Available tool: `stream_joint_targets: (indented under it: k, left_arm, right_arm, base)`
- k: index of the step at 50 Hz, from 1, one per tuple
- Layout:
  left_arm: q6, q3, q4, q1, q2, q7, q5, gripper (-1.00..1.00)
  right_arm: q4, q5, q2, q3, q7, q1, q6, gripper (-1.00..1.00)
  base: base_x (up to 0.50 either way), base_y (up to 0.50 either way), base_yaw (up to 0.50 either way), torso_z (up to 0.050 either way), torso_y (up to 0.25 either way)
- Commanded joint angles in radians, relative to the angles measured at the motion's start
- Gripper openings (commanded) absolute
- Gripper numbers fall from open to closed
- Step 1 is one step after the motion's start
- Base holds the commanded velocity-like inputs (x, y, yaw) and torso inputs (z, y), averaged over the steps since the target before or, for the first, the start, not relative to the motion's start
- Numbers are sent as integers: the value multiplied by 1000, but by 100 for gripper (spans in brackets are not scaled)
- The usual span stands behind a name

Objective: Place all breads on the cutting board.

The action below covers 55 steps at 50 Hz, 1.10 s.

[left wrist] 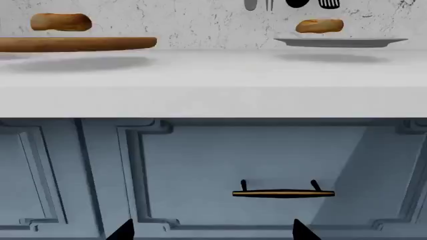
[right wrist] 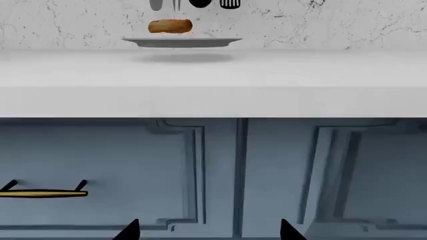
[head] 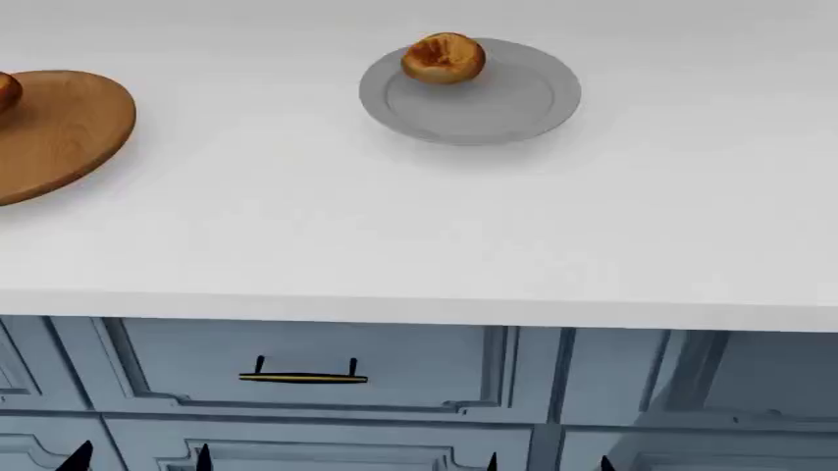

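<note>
One bread (head: pixel 443 57) lies at the back of a round grey plate (head: pixel 497 108) on the white counter; it also shows in the left wrist view (left wrist: pixel 319 26) and the right wrist view (right wrist: pixel 169 26). A second bread (left wrist: pixel 61 22) rests on the round orange-brown wooden cutting board, cut off at the head view's left edge (head: pixel 4 90). The cutting board is partly out of view. Both grippers hang low in front of the cabinet, below the counter edge: left gripper (head: pixel 140 459) (left wrist: pixel 212 232) and right gripper (head: pixel 549 463) (right wrist: pixel 209 232), each open and holding nothing.
The counter's front edge (head: pixel 419 309) overhangs blue-grey cabinet fronts. A drawer with a brass bar handle (head: pixel 304 377) faces the left gripper. Kitchen utensils (left wrist: pixel 293 4) hang on the speckled wall behind the grey plate.
</note>
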<state>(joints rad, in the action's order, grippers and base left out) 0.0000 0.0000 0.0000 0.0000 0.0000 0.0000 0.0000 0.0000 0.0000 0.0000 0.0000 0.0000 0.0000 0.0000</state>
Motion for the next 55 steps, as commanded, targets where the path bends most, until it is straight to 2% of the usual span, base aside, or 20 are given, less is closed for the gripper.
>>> stream_joint_targets:
  k: [1, 11, 14, 17, 20, 24, 25, 27, 32, 40, 47, 48, 49, 51, 53, 54, 55]
  left_arm:
    - [0, 11, 0, 0, -10, -11, -10, 100]
    - [-2, 45, 16, 4, -44, -38, -52, 100]
    - [-108, 71, 109, 11, -59, -33, -49, 100]
    - [-185, 142, 205, 14, -97, -26, 35, 100]
    - [-282, 142, 294, 11, -116, -9, 26, 100]
    - [-530, 81, 498, -24, -126, 4, -37, 100]
    - [-548, 73, 518, -26, -127, 12, -54, 100]
    - [-679, 23, 616, -56, -124, 15, -107, 100]
    - [-985, -17, 817, -160, -157, 2, -142, 100]
    - [-1274, -92, 939, -348, -231, 19, -178, 100]
    - [-1569, -244, 1026, -561, -292, 86, -242, 100]
    - [-1570, -299, 1008, -583, -337, 51, -324, 100]
    - [-1570, -345, 991, -592, -369, -33, -459, 100]
    - [-1570, -443, 916, -654, -502, -317, -759, 100]
    - [-1569, -504, 834, -713, -579, -573, -1059, 100]
    - [-1564, -492, 820, -727, -591, -602, -1209, 100]
    - [-1558, -486, 816, -729, -602, -616, -1240, 100]
  right_arm:
    - [0, 9, 9, -13, 13, 0, 0, 100]
    - [-22, 36, 44, -44, 52, -8, 3, 100]
    - [-106, -101, 62, -81, 126, 11, 161, 100]
    - [-272, -65, 65, -57, 103, 20, 307, 100]
    - [-417, -83, 84, -56, 97, 41, 434, 100]
    - [-602, -106, 115, -54, 75, 112, 665, 100]
    - [-617, -109, 121, -57, 72, 117, 679, 100]
    - [-682, -121, 136, -64, 55, 168, 780, 100]
    - [-781, -141, 178, -90, 9, 311, 980, 100]
    - [-799, -153, 256, -109, -53, 500, 1174, 100]
    - [-786, -139, 314, -87, -120, 687, 1329, 100]
    - [-784, -132, 314, -68, -133, 727, 1360, 100]
    - [-781, -133, 321, -74, -135, 740, 1371, 100]
    - [-781, -138, 346, -80, -141, 806, 1410, 100]
    - [-786, -135, 363, -64, -158, 866, 1435, 100]
    - [-789, -132, 372, -64, -166, 887, 1447, 100]
    - [-796, -132, 381, -69, -169, 896, 1444, 100]
  base:
    - [0, 0, 0, 0, 0]
    - [0, 0, 0, 0, 0]
    - [0, 0, 0, 0, 0]
    - [0, 0, 0, 0, 0]
    - [0, 0, 0, 0, 0]
    - [0, 0, 0, 0, 0]
    - [0, 0, 0, 0, 0]
    - [0, 0, 0, 0, 0]
    - [0, 0, 0, 0, 0]
    - [0, 0, 0, 0, 0]
    - [0, 0, 0, 0, 0]
    - [0, 0, 0, 0, 0]
    - [0, 0, 0, 0, 0]
    - [0, 0, 0, 0, 0]
    - [0, 0, 0, 0, 0]
    - [0, 0, 0, 0, 0]
    - [0, 0, 0, 0, 0]
